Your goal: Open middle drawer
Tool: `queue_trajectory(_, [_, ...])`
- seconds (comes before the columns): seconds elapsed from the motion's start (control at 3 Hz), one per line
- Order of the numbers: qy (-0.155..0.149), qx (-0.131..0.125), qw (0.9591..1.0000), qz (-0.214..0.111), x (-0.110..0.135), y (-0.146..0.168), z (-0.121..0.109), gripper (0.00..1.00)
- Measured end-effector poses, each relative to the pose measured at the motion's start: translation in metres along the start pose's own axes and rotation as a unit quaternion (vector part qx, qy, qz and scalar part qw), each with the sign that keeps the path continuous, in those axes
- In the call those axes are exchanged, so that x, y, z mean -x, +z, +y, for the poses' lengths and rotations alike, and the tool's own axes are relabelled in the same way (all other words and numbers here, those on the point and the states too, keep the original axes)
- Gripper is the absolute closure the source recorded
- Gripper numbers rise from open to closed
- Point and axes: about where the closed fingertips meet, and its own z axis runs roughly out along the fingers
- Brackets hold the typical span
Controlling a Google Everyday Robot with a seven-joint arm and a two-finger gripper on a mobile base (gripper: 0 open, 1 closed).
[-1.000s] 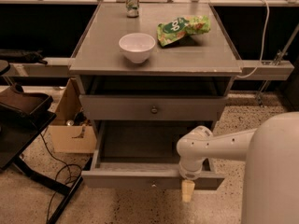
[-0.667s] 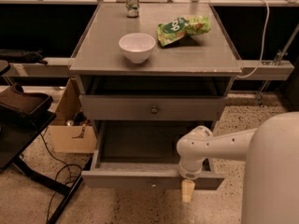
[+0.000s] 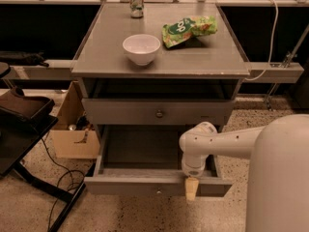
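The middle drawer (image 3: 125,112) is a wide, shallow grey front with a small round metal knob (image 3: 159,113) at its centre; it sits pushed in under the cabinet top. Below it the lowest drawer (image 3: 120,184) is pulled far out, showing its grey inside. My gripper (image 3: 191,188) hangs from the white arm (image 3: 212,141) that reaches in from the right. It points down over the front edge of the pulled-out lowest drawer, right of that drawer's knob (image 3: 158,191) and well below the middle drawer's knob. It holds nothing that I can see.
On the cabinet top (image 3: 101,47) stand a white bowl (image 3: 141,48), a green snack bag (image 3: 188,29) and a can (image 3: 136,2). A cardboard box (image 3: 72,134) and cables (image 3: 53,178) lie on the floor at the left, beside a black stand (image 3: 24,115).
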Motion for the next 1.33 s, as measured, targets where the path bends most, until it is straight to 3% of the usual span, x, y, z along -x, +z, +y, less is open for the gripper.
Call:
queue_trajectory(0.33, [0.016,0.024,0.9995,-0.010,-0.004,0.012,0.011,0.16])
queue_trajectory(0.67, [0.038,0.085,0.9953,-0.024,-0.003,0.035,0.046,0.40])
queue_trajectory(1.33, [0.038,0.085,0.9953,-0.024,-0.003,0.031,0.039,0.86])
